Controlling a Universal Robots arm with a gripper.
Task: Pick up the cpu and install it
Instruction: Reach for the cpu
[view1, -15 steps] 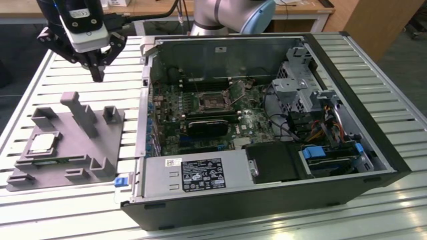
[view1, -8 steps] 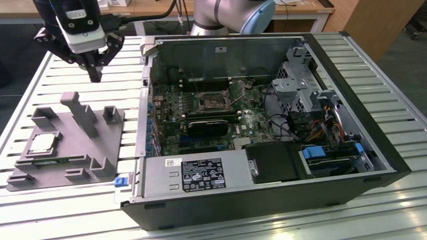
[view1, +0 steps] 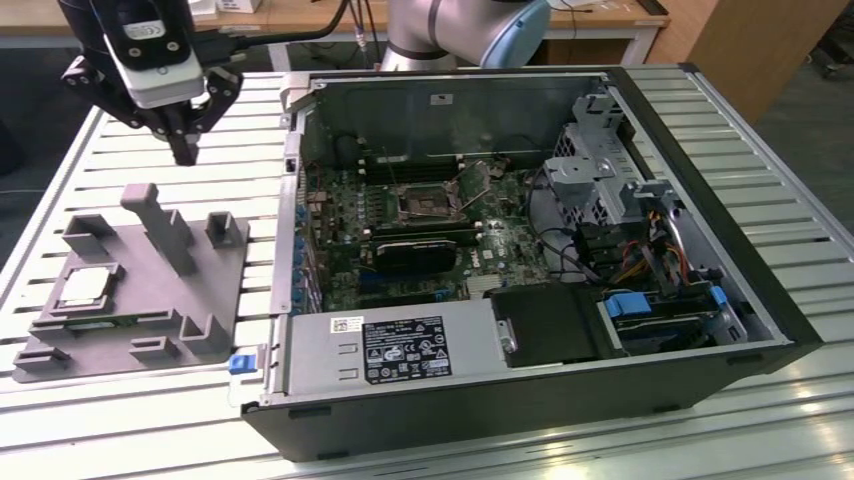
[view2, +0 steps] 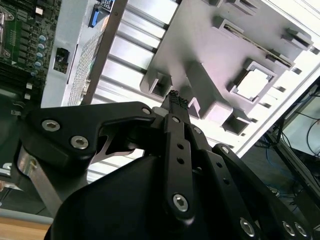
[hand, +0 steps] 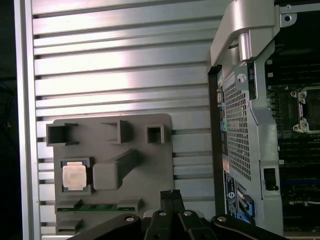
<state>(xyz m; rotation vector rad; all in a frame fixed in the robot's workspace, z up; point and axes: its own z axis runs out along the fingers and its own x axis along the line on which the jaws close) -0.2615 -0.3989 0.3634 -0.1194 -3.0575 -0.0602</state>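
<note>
Exterior view: a slatted metal tabletop carries a grey fixture holding the cpu, beside an open computer case; a wooden desk stands behind. Second wrist view: the gripper, fingers clenched on nothing. First wrist view: bare slats separate fixture and case.

1. No print can be made out anywhere.
2. The white label on the power supply carries print too fine to read.
3. In the first wrist view, the sticker on the computer case is equally illegible.
</note>
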